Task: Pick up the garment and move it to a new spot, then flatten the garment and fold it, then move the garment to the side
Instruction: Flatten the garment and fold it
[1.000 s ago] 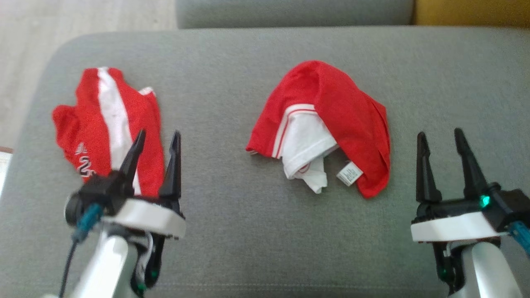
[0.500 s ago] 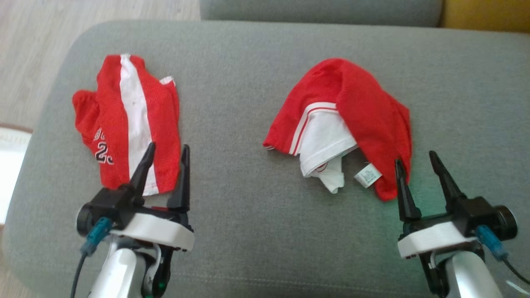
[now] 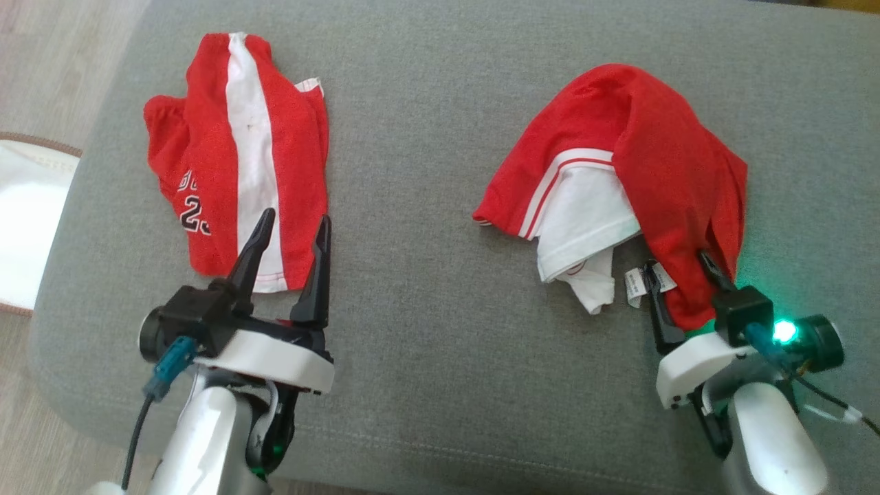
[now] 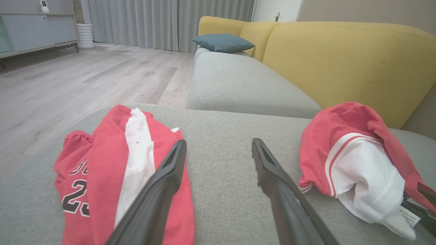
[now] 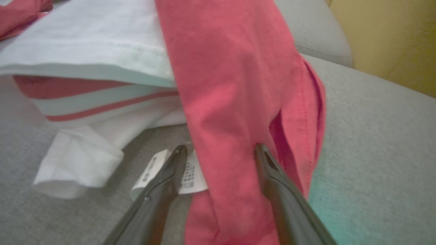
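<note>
Forward went the right pincer (image 5: 219, 147), released, now straddling the near red hem of the crumpled garment (image 3: 646, 165) lying ahead on the grey cushion (image 3: 426, 309). Likely limp, light cloth; pinch that hem. Its care label (image 5: 185, 172), beside the left finger: unreadable. Folded shorts (image 3: 240, 158) ahead of the released left pincer (image 3: 296, 215) read "23".

Red garment (image 3: 670, 165) w/ white, red-striped panel; red shorts (image 3: 206, 172) w/ white stripe, prob. black numerals.
</note>
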{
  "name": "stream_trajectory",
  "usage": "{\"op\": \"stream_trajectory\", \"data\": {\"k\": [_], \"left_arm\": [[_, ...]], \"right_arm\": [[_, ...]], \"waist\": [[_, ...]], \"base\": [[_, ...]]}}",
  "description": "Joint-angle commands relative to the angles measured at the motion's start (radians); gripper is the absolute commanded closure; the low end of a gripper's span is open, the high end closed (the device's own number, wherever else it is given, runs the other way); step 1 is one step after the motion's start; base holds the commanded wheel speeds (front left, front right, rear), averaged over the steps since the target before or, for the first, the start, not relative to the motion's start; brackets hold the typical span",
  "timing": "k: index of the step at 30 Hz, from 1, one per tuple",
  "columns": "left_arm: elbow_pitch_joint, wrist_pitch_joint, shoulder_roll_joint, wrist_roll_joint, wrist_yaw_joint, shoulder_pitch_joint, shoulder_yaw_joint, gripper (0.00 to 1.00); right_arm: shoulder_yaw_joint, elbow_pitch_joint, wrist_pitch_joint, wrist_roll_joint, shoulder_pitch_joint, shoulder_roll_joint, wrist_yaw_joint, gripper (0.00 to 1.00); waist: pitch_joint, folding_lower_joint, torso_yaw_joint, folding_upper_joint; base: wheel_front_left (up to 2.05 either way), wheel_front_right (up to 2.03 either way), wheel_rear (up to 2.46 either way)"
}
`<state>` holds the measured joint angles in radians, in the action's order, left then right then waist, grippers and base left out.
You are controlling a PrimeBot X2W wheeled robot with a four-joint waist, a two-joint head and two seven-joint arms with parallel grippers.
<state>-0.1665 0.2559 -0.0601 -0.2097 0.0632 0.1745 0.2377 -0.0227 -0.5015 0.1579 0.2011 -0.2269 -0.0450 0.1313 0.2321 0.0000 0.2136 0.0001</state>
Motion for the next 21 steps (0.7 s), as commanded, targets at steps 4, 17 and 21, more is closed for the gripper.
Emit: {"op": "stream_trajectory", "data": {"k": [4,17,21], "left_arm": [[0.023,0.006,-0.001,0.015,0.012,0.046,-0.054,0.0],[0.01,0.006,0.008,0.027,0.015,0.026,-0.085,0.0],[0.008,0.006,0.009,0.026,0.01,-0.002,-0.094,0.0]], "right_arm": [[-0.012,-0.008,-0.006,0.052,-0.051,-0.005,-0.001,0.01],[0.053,0.121,0.091,0.033,-0.036,-0.005,-0.001,1.0],[0.099,0.242,0.098,0.044,0.01,-0.005,-0.001,1.0]], "waist": [[0.007,0.0,0.002,-0.0001],[-0.074,0.0,-0.107,-0.0001],[-0.123,0.0,-0.152,-0.0001]], "base": [[0.0,0.0,0.0],[0.0,0.0,0.0],[0.0,0.0,0.0]]}}
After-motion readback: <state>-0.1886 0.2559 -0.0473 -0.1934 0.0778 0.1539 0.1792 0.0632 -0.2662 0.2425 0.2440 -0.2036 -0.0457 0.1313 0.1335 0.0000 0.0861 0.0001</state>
